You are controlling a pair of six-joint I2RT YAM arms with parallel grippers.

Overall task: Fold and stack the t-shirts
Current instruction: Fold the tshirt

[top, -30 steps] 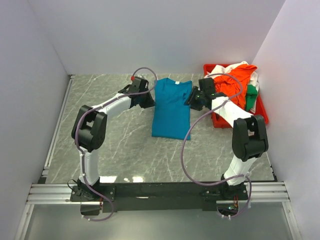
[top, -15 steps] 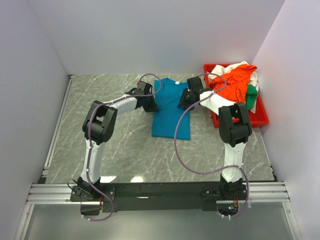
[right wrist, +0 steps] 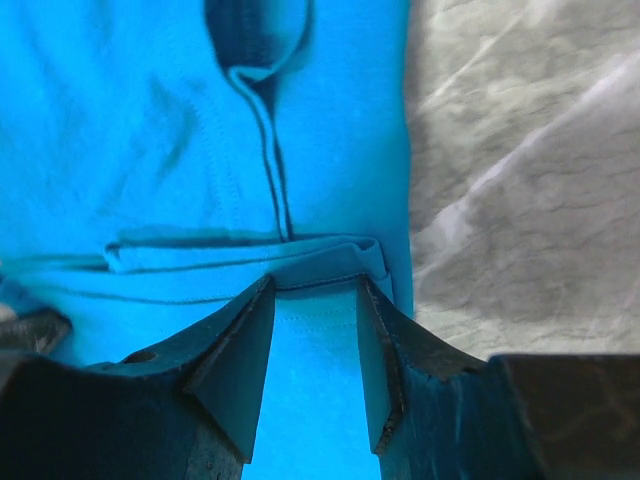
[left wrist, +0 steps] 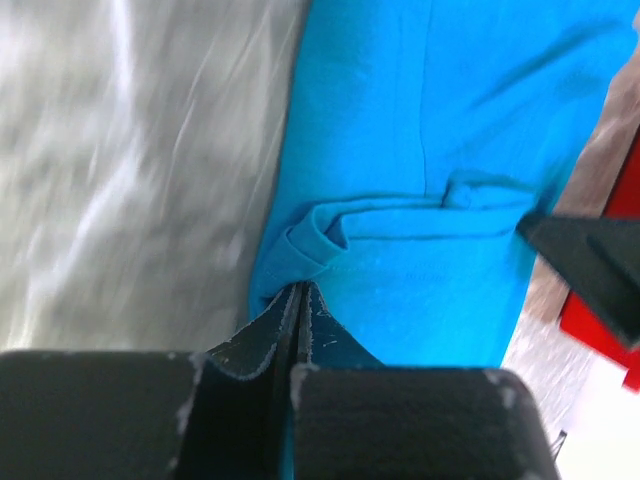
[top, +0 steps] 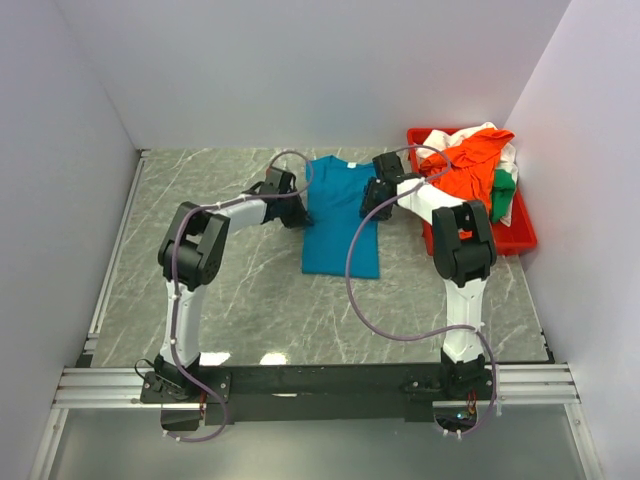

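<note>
The teal-blue t-shirt (top: 340, 225) lies flat in the middle of the table, neck to the back, with both sleeves folded inward. My left gripper (top: 292, 208) is at its left edge. In the left wrist view its jaws (left wrist: 300, 290) are shut, pinching the bunched corner of the folded sleeve (left wrist: 320, 235). My right gripper (top: 372, 203) is at the shirt's right edge. In the right wrist view it (right wrist: 315, 290) is open, straddling the folded sleeve hem (right wrist: 240, 255) with cloth lying between its fingers. Orange (top: 470, 160), white (top: 485, 132) and green (top: 502, 190) shirts lie heaped in the tray.
The red plastic tray (top: 520, 235) stands at the back right against the right wall, close to my right arm. White walls enclose the marble table on the left, back and right. Arm cables loop over the table's front half.
Both grippers have moved inward over the teal shirt and come down onto its side edges. The right gripper's jaws now stand open.
</note>
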